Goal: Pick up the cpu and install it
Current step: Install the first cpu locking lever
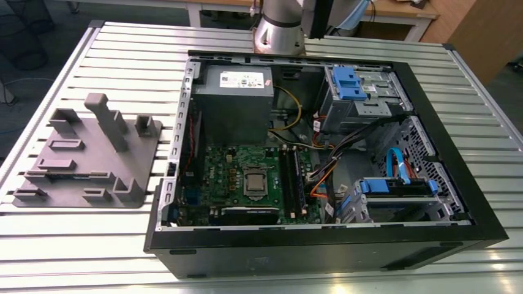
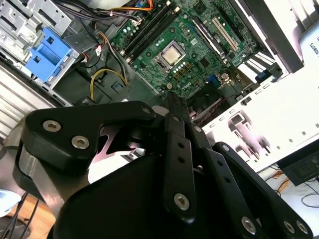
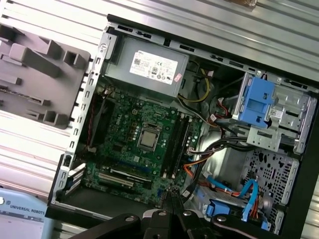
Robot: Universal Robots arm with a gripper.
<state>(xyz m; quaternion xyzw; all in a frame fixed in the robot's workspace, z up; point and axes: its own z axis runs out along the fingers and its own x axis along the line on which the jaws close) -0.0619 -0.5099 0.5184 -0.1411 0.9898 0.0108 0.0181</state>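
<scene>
The cpu [image 1: 253, 181] is a small silvery square lying flat in its socket in the middle of the green motherboard [image 1: 220, 165], inside the open computer case. It also appears in both wrist views, as the cpu [image 2: 172, 54] and the cpu [image 3: 147, 139]. My gripper [image 2: 173, 99] hangs well above the case with its black fingers pressed together and nothing between them. In the first wrist view the gripper [image 3: 173, 193] has its tips at the lower right corner of the board.
A grey plastic fixture block [image 1: 90, 153] lies on the slatted table at the exterior view's left. Inside the case are a grey power supply [image 1: 233, 92], black memory sticks [image 1: 291, 177], blue drive caddies [image 1: 347, 79] and loose cables [image 1: 327, 165]. The arm's base [image 1: 282, 24] stands behind the case.
</scene>
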